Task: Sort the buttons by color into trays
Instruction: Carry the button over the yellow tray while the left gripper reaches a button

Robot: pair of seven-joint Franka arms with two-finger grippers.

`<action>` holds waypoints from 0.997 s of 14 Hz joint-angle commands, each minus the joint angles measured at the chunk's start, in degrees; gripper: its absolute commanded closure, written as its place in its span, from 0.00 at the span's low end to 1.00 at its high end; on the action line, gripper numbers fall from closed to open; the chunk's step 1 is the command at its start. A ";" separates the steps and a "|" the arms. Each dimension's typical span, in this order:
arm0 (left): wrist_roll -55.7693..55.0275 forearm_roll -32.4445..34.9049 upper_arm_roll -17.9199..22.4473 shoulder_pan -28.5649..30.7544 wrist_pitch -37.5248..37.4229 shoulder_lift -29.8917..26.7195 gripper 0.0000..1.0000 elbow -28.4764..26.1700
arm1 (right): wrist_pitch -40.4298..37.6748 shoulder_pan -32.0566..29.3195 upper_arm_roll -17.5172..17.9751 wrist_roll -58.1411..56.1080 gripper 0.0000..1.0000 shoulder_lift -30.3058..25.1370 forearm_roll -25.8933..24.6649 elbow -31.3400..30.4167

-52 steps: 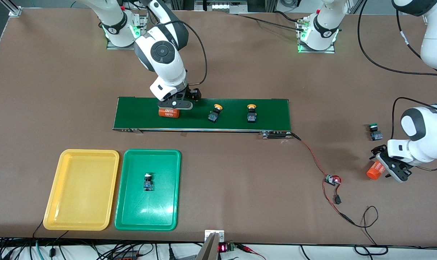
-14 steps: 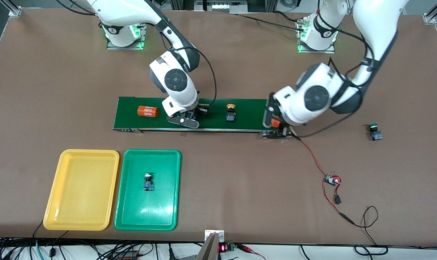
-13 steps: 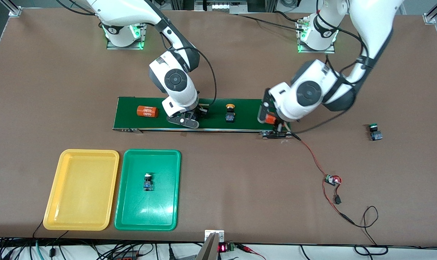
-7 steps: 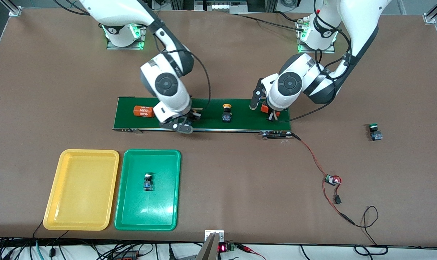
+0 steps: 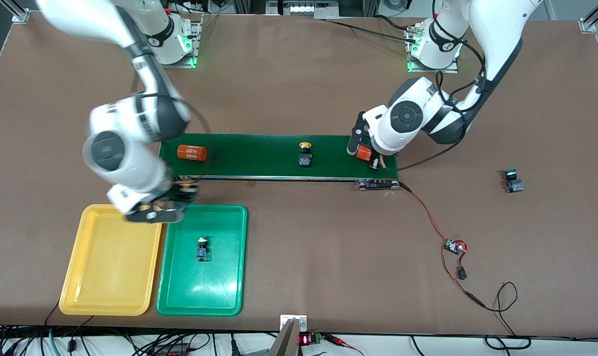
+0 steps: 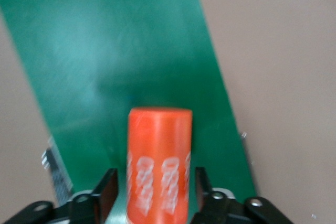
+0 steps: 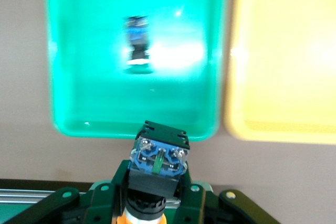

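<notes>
At the 12 o'clock edges of the glossy yellow tray [image 5: 81, 306] and green tray [image 5: 200, 312] | we see the right gripper [image 5: 153, 211] clenched on a blocky black-blue button [image 7: 157, 158], round orange cap palmward | left gripper [image 5: 364, 151] released, fingers flanking a smooth orange cylinder [image 6: 160, 150] over the matte green belt [image 5: 259, 153]

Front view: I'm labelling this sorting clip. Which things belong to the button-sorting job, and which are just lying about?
Job: yellow plastic tray; green plastic tray; yellow-capped push-button switch on the dark-green conveyor belt; second yellow-capped switch held by the right hand; green-capped switch in the green tray; green-capped switch on the table.
Lying about: two orange printed cylinders; that conveyor belt; small red-wired circuit board.
</notes>
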 commanded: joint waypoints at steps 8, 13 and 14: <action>1.27 -5.94 17.46 4.54 0.31 -4.93 0.00 2.32 | 1.05 -13.29 -1.42 -20.87 0.97 13.23 -3.30 13.28; -5.20 -12.17 24.07 12.35 0.57 -1.78 0.00 2.23 | 14.94 -14.79 -3.01 -20.87 0.96 20.19 -4.37 13.65; -9.06 -11.92 25.65 13.41 2.66 -0.46 0.00 2.23 | 14.95 -14.53 -3.01 -20.00 0.92 20.55 -4.37 13.65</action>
